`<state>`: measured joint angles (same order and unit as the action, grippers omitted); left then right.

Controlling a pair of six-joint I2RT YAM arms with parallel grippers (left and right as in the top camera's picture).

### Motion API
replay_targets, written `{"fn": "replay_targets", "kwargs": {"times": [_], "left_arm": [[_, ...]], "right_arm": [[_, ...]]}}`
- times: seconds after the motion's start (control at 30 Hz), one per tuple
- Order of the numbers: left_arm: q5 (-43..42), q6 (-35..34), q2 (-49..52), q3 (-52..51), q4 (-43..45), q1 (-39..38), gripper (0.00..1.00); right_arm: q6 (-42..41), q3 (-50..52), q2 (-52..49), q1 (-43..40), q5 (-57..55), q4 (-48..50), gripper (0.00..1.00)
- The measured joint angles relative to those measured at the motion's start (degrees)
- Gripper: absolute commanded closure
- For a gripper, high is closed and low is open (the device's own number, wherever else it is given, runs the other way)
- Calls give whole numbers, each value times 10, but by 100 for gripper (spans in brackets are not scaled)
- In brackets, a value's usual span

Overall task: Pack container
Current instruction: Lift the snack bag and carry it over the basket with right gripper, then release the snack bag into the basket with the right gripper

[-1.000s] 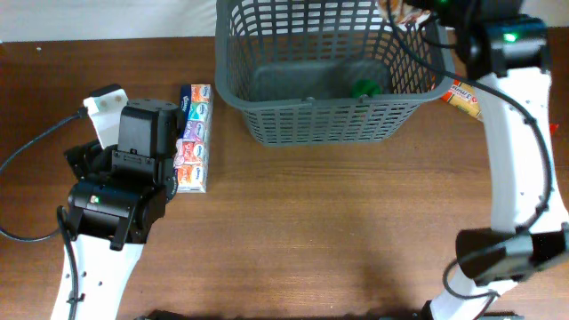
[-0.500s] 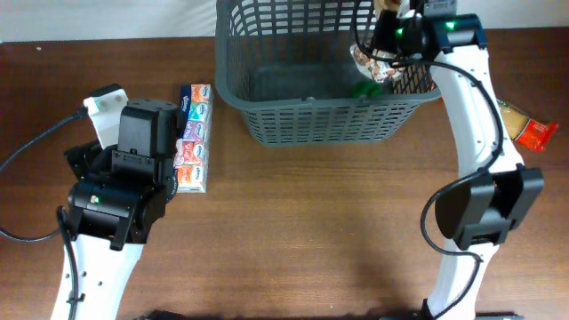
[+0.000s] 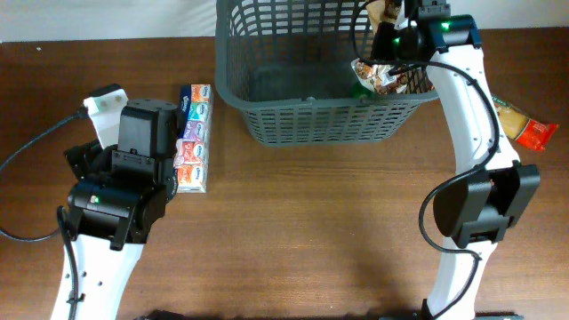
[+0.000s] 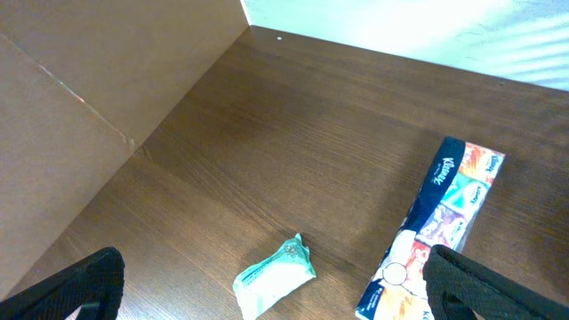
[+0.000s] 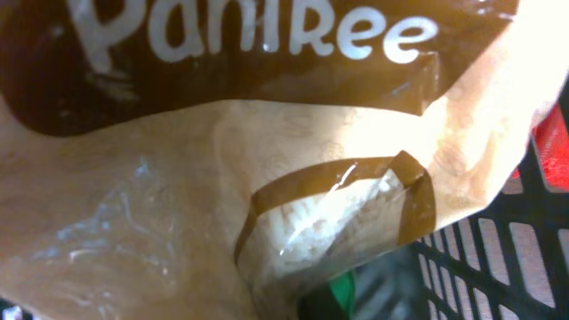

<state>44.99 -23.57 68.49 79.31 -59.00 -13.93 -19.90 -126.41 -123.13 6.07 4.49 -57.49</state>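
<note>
The dark grey lattice basket (image 3: 302, 100) stands at the back middle of the table. My right gripper (image 3: 394, 37) hangs over its right end, shut on a brown and tan snack bag (image 3: 377, 75) that dangles inside the basket. In the right wrist view the bag (image 5: 267, 160) fills the frame and hides the fingers; basket lattice (image 5: 520, 267) shows at the lower right. A green item (image 3: 362, 87) lies on the basket floor under the bag. My left gripper (image 4: 276, 293) is open and empty over the table at the left, above a mint-green packet (image 4: 276, 274).
A long multicoloured tissue pack (image 3: 194, 138) lies left of the basket, beside my left arm (image 3: 133, 169); it also shows in the left wrist view (image 4: 449, 218). An orange and red snack packet (image 3: 526, 126) lies on the table right of the basket.
My right gripper has carried the snack bag from the basket's far right corner leftward and lowered it into the basket. The left arm has not moved.
</note>
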Motion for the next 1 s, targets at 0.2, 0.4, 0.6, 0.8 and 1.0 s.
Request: {"fn": "replay_targets", "kwargs": {"times": [0.2, 0.4, 0.6, 0.8, 1.0], "left_arm": [[0, 0, 0, 0, 0, 0, 0], [0, 0, 0, 0, 0, 0, 1], [0, 0, 0, 0, 0, 0, 0], [0, 0, 0, 0, 0, 0, 0], [0, 0, 0, 0, 0, 0, 0]], "right_arm": [[3, 0, -2, 0, -9, -3, 44], [4, 0, -2, 0, -11, -10, 44], [4, 0, -2, 0, -10, -14, 44], [7, -19, -2, 0, -5, -30, 41], [38, -211, -7, 0, -4, -101, 21]]}}
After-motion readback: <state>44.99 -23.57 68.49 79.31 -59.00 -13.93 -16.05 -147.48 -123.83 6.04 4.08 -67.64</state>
